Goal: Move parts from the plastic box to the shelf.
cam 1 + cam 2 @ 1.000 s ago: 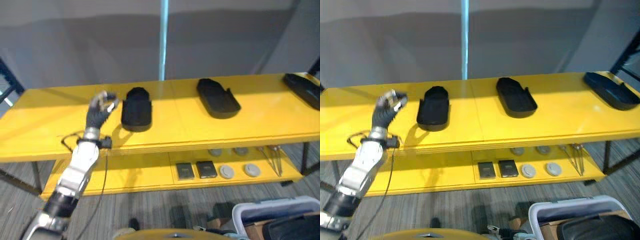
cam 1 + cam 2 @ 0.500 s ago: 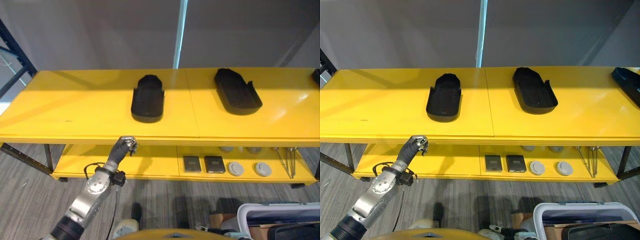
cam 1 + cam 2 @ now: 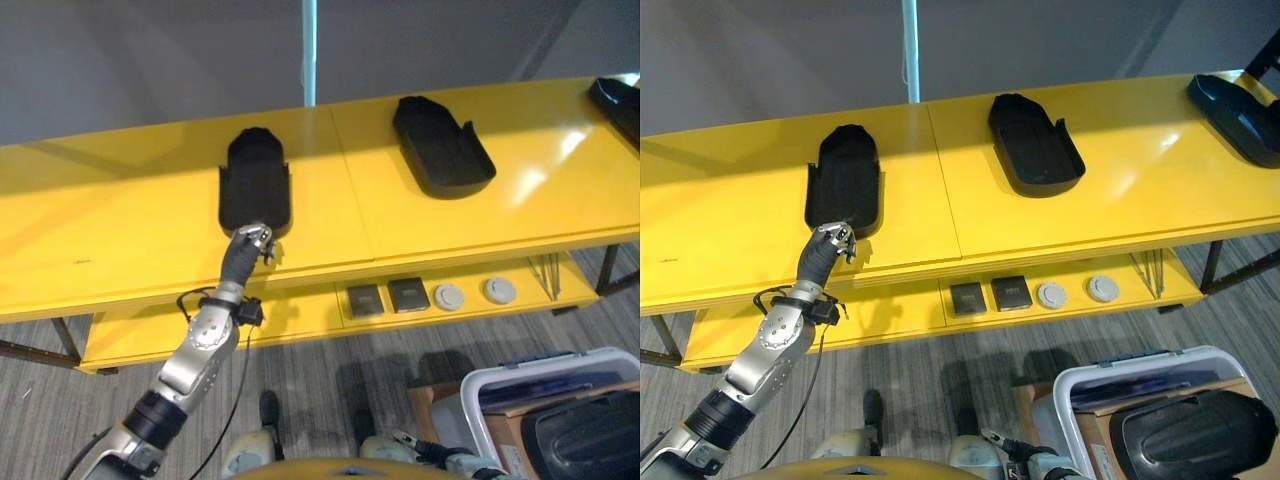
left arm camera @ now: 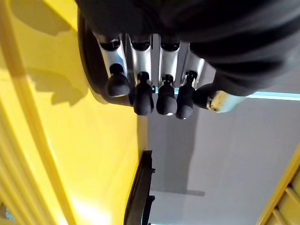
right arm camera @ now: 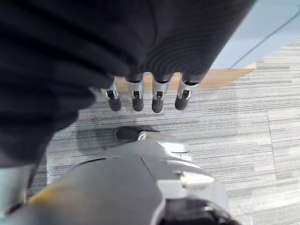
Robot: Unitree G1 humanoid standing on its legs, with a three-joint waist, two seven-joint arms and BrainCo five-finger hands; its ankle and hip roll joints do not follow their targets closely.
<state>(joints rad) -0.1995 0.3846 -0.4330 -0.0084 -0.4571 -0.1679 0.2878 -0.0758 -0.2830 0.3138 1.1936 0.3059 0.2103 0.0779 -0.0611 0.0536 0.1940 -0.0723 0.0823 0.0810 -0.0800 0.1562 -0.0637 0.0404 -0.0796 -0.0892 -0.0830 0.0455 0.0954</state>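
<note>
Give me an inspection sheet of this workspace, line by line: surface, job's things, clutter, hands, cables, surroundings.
Surface: yellow shelf with a top board and a lower board.
Job's things: three black parts on the top board, left part, middle part, right part at the edge; plastic box on the floor holds another black part.
Clutter: two dark square pieces and two grey discs on the lower board.
Hands: left hand at the near end of the left part, fingers curled, holding nothing; right hand over the floor, fingers open, empty.
Cables: a black cable hangs from the left arm near the wrist.
Surroundings: grey wall, grey striped floor.
</note>
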